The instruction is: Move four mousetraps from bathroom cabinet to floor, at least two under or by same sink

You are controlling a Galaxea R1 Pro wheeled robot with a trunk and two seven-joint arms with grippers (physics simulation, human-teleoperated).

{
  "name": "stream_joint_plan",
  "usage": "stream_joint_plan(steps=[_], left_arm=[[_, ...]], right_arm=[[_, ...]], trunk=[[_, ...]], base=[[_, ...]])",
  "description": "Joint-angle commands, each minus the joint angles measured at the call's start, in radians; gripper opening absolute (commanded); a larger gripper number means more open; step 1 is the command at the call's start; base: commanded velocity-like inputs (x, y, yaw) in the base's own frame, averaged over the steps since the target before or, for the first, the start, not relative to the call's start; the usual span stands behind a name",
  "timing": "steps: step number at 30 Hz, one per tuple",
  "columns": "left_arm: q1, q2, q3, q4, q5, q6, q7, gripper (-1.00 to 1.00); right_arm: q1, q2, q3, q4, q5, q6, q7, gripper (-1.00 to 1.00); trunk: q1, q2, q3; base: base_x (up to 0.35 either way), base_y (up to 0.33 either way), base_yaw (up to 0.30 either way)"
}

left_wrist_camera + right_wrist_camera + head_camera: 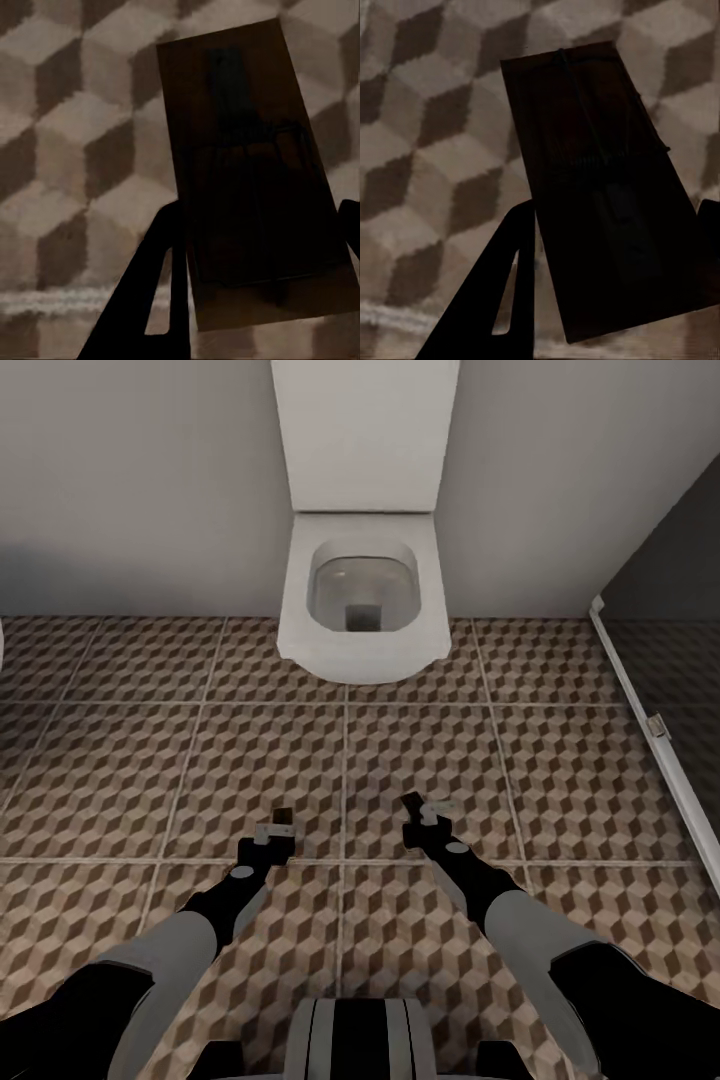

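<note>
Two mousetraps, dark brown boards with wire parts: one (255, 180) pinched by left end effector (277, 828), one (607, 202) by right end effector (418, 815).

Two mousetraps are showing. The left-hand mousetrap (251, 180), a flat dark-brown board with thin wire parts, is sitting clamped between black fingers, tilted above the bathroom floor (120, 780); in the head view it is lying at about 7 o'clock (283, 819). The right-hand mousetrap (600, 187), alike in look, is hanging likewise at about 5 o'clock (413, 806). The floor's cube-patterned tiles are showing brown, beige and white.
</note>
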Motion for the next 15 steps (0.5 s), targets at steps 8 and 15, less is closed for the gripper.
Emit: stream_joint_plan(steps=[8,15], left_arm=[[-0.001,-0.010,-0.009,0.002,0.004,-0.002,0.007,-1.00],[-0.001,-0.012,-0.009,0.009,0.004,-0.002,0.008,-1.00]], right_arm=[[-0.001,0.000,0.008,0.001,-0.012,-0.005,-0.003,-1.00],[-0.001,0.000,0.008,0.001,-0.012,-0.005,-0.003,-1.00]], trunk=[[0.000,0.000,0.000],[0.000,0.000,0.000]], base=[[0.315,0.097,0.000],[0.339,0.009,0.000]])
